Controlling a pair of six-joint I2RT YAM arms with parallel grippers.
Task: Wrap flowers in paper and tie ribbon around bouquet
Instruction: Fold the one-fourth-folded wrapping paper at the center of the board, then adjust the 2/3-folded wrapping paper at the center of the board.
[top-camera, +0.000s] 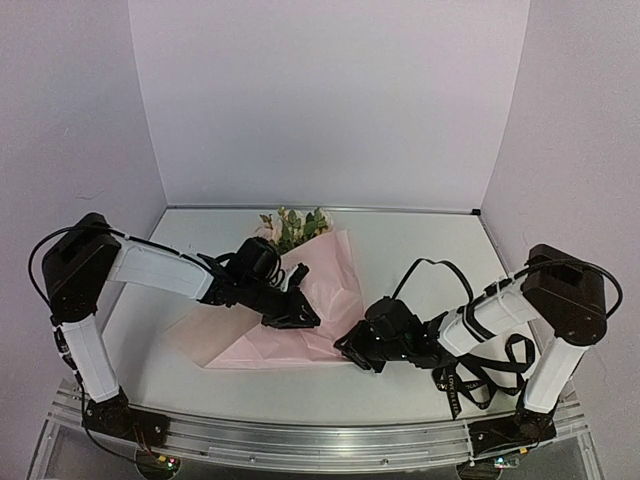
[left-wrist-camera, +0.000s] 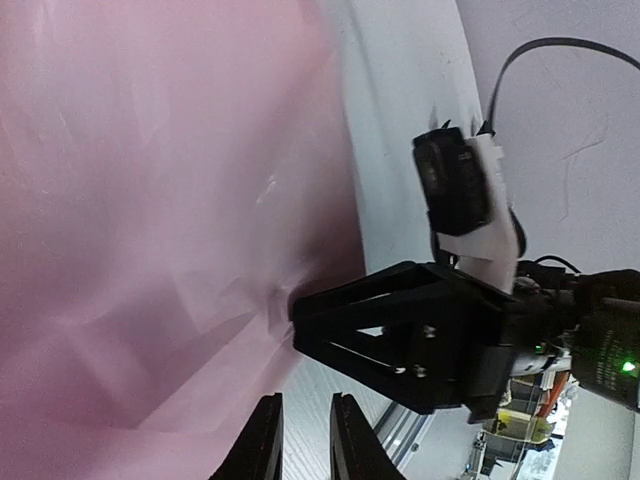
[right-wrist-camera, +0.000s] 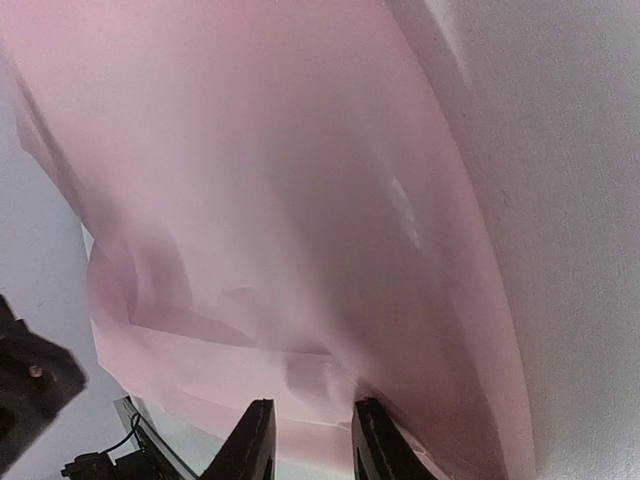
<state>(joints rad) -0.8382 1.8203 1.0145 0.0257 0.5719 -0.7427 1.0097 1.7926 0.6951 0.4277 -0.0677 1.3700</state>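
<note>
No brand or label to read. The pale lettering on the ribbon (top-camera: 450, 388) is too small, and it lies looped by the right arm's base, well apart from the paper (top-camera: 322, 288). That sheet sprawls across the table (top-camera: 420, 245), with the flowers (top-camera: 292, 228) at its far end. The left gripper (left-wrist-camera: 307, 408) is low over the paper, fingers a sliver apart, gripping nothing. The right gripper (right-wrist-camera: 310, 412) crowds in opposite, jaws parted at the paper's edge.

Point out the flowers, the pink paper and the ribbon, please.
flowers (top-camera: 292, 228): top external view, on the green leaves.
pink paper (top-camera: 332, 275): top external view, on its bare right part.
ribbon (top-camera: 450, 388): top external view, on the lettered strand.
</note>
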